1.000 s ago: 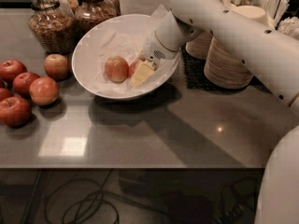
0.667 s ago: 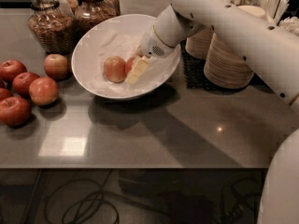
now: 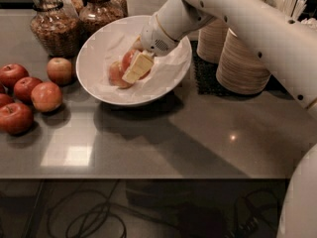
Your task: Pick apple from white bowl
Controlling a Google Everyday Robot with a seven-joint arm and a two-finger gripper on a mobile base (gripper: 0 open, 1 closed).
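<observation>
Moving a little to the left since a moment ago, the gripper (image 3: 134, 68) now sits deep inside the white bowl (image 3: 92, 66), right over the apple (image 3: 117, 74). Before, it was more on the apple's right side.

The apple is in the middle of the bowl, above crumpled white paper. It is round and smooth, and red, with a paler apple to its left. A flat, cream-coloured part of the gripper covers the apple's right half, so the apple peeks out to the left of it and above it. I cannot tell if the gripper is squeezing the apple or is open around it.

The bowl is wide, shallow, round and shiny. A fat, smooth white arm (image 3: 237, 26) reaches into the bowl from the right. Left of the bowl, a bunch of round red apples (image 3: 47, 96) lie on the smooth grey table (image 3: 173, 143). Behind the bowl stand glass jars (image 3: 49, 29) with brown bits inside. Right of the bowl stand stacks of tan paper bowls (image 3: 242, 63) with ridged sides, beside a black bumpy mat (image 3: 203, 76).
</observation>
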